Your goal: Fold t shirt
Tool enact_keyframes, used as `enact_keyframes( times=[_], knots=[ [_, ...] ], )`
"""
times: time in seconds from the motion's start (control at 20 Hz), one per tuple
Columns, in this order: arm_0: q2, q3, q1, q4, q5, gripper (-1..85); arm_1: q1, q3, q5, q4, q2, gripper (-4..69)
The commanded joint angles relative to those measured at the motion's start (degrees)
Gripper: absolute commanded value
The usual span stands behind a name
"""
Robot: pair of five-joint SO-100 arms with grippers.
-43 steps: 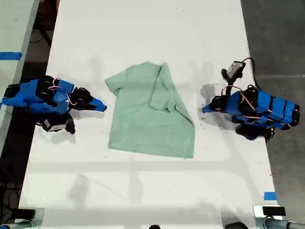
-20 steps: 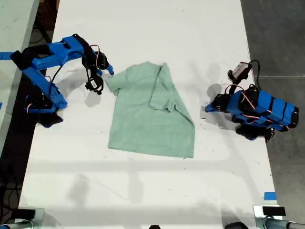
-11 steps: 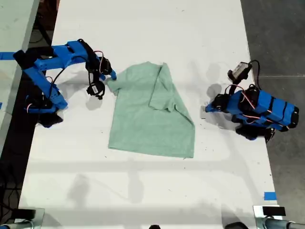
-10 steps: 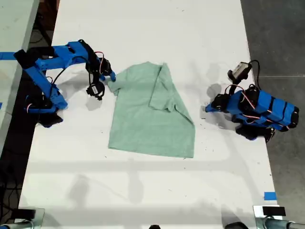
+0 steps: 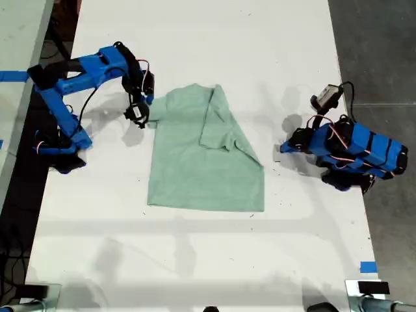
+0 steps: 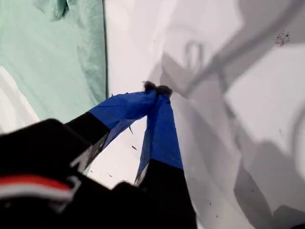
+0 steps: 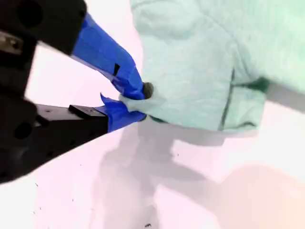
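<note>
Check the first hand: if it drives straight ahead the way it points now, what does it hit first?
Bare white table first, probably. My first hand is shut and angled down at it. The t-shirt's hem edge lies off to one side, not in line; depth is hard to judge.

White table [image 5: 208, 58], blue tape strips [image 5: 14, 76] [image 5: 368, 267] near its edges, dark grey floor [image 5: 377, 52]

Mint-green t shirt [image 5: 205, 156], blue claws, white table [image 5: 195, 260].

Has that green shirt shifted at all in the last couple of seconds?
Yes. The t shirt has slid a little toward the exterior view's left and up the white table, tugged by my second end effector pinching its sleeve.
</note>
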Motion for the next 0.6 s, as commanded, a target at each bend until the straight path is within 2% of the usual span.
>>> enact_keyframes(
  times=[0.0, 0.25, 0.5, 0.55],
  knots=[
    [-1.3, -14.5, 9.1, 5.1, -6.2, -0.2, 0.3, -0.2, 0.5, 0.3, -0.2, -1.9],
    [-19.2, -37.9, 23.5, 6.2, -15.6, -0.2, 0.3, -0.2, 0.5, 0.3, -0.2, -1.9],
    [-23.4, -41.3, 28.3, -0.4, -22.0, -0.2, 0.3, -0.2, 0.4, 0.3, -0.2, -1.9],
    [-23.2, -41.3, 29.3, -1.8, -22.6, 2.2, 0.3, -0.2, 0.4, 0.3, -0.2, -1.9]
  ],
)
